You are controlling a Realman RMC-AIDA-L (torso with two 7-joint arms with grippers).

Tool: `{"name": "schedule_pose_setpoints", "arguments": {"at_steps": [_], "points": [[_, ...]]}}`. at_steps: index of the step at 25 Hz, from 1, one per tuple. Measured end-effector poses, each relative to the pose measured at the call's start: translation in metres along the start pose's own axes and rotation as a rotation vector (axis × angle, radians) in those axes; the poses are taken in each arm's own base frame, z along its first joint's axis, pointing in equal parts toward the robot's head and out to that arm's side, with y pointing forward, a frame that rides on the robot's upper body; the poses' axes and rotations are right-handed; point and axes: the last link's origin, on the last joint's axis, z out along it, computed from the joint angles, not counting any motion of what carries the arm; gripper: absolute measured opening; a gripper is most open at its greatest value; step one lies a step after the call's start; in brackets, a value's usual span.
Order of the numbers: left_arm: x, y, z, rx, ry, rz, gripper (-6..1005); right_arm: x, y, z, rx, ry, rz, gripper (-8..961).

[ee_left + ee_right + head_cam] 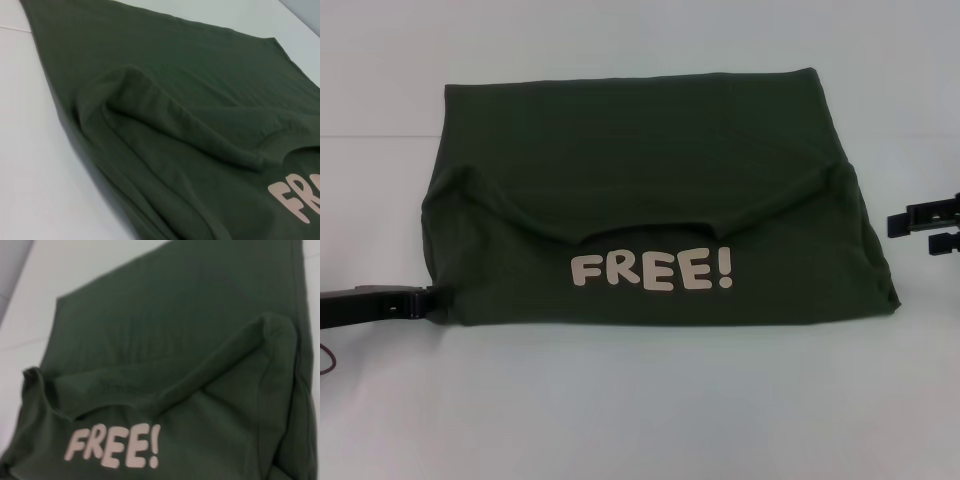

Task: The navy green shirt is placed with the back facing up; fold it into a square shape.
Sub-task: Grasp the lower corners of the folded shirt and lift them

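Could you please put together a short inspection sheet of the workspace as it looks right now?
Surface: pale table, bare around the cloth.
Job's things: navy green shirt lies partly folded, upper part doubled away from the robot, FREE! print facing up, neckline curve above it.
Clutter: nothing seen.
Grippers: left gripper at the shirt's near left corner; right gripper apart from the shirt's right edge.
Cables: thin wire at the left edge.
Surroundings: nothing seen.
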Motion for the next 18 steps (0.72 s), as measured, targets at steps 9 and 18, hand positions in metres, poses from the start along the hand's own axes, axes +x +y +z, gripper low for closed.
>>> {"name": "schedule_pose_setpoints", "arguments": {"at_steps": [9,18], "points": [[0.005,-0.001,-0.001,0.003,0.004,0.007,52,0.000,0.009,0.016,0.070,0.101,-0.024,900],[0.004,0.000,0.000,0.002,0.005,0.009,52,0.007,0.003,0.030,0.103,0.115,-0.023,900]]}}
